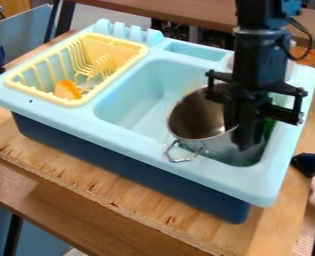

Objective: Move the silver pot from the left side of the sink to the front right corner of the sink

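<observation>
A: Noting gripper position. Where is it hanging?

B: The black gripper (246, 136) is pointing down over the right end of the light blue basin (136, 107). Its jaws are overlapping the right side of the metal pot (196, 117) in the camera view.

A: State of the jaws?

B: I am failing to make out how far apart they are standing. Whether they are gripping the pot or only hanging against or in front of it, I cannot tell.

A: Pot position?

B: It is lying tilted inside the basin, directly beside the jaws on their left, its mouth facing up and leftward. Its wire handle (180, 158) is sticking out below and left of the jaws, near the basin's front rim.

A: Anything close behind?

B: Something green (270, 122) is showing just right of the jaws, partly hidden by the gripper.

A: Farther out?

B: Well left of the jaws, a yellow dish rack (73, 103) is sitting in the other part of the sink unit (136, 162); an orange item (67, 90) is resting in it. Above and left of the jaws, a shallow recess (196, 51) is lining the back rim. Below everything, a wooden board (136, 200) is supporting the unit.
</observation>
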You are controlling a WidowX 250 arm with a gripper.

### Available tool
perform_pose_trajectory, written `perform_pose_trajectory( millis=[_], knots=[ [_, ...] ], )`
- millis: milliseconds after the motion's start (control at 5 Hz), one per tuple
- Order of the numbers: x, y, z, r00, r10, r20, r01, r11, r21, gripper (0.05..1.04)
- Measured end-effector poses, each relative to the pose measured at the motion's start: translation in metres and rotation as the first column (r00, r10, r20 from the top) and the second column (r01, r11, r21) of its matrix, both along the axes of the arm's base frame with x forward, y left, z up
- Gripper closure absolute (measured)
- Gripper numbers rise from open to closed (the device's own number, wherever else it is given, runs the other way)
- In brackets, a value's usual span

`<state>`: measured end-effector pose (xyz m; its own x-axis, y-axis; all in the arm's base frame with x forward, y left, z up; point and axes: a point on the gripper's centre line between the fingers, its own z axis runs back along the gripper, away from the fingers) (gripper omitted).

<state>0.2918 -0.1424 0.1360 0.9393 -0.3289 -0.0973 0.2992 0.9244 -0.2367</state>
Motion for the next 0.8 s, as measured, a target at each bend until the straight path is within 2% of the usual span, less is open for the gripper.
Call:
perform_pose_trajectory(
  millis=[200, 400, 600, 800],
  knots=[
    [-0.003, -0.004, -0.001, 1.000, 0.013, -0.021, -0.014, 0.999, -0.028, 0.990],
    [-0.004, -0.004, -0.006, 1.000, 0.022, -0.021, -0.023, 0.999, -0.028, 0.942],
    [-0.008, 0.001, -0.011, 0.998, 0.041, -0.039, -0.041, 0.999, -0.007, 0.733],
    [-0.010, 0.006, 0.013, 0.997, 0.079, 0.024, -0.078, 0.997, -0.028, 0.429]
  ],
)
